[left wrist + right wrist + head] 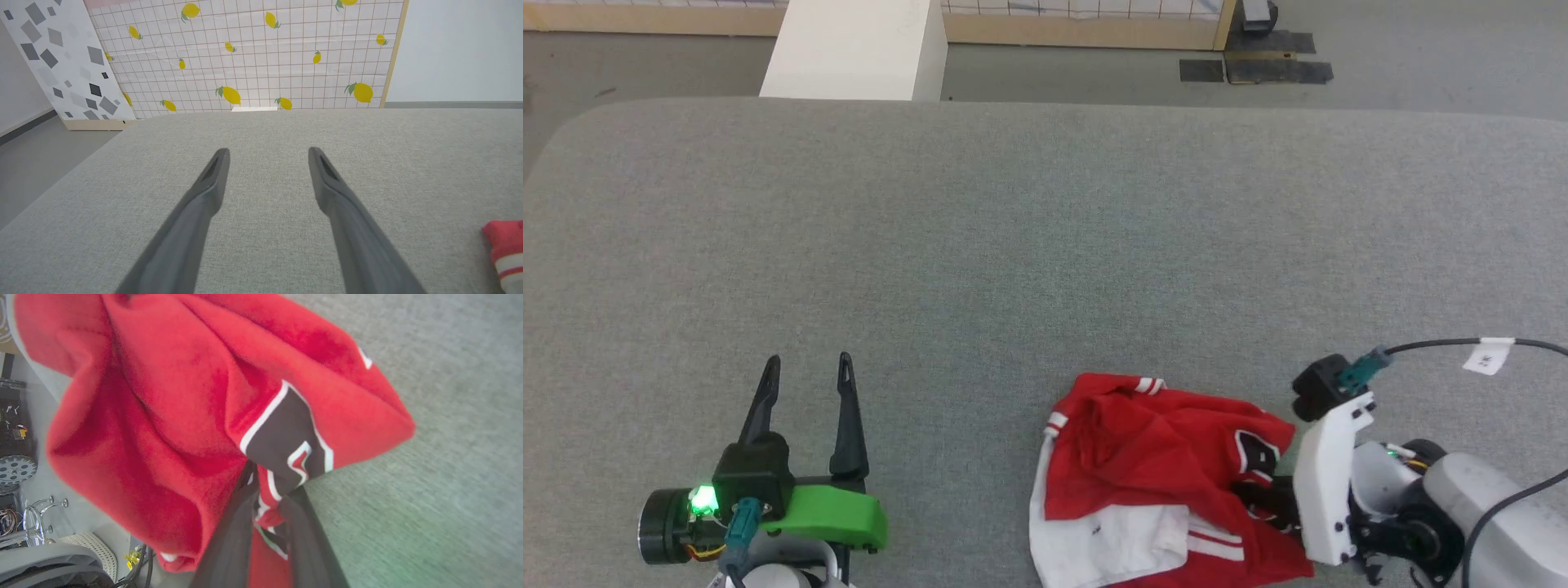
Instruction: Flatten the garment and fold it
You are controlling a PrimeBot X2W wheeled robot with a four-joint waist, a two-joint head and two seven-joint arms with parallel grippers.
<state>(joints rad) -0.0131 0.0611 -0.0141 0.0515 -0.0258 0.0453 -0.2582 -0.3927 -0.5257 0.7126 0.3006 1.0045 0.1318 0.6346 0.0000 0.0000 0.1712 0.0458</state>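
Garment (pixel 1160 474) bunched, long axis undefined; pinched at number print (pixel 286 445) by right gripper (pixel 273 486). Left gripper (pixel 809 359) spread, empty, well apart to garment's left; right gripper nearer.

A grey fabric-covered table (pixel 1045 245) bears the crumpled red garment (pixel 1143 457) near its front edge.

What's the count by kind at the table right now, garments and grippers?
Garment, red and white, crumpled: 1
Grippers: 2 (left gripper open over bare table, right gripper closed on the garment)
Total: 3
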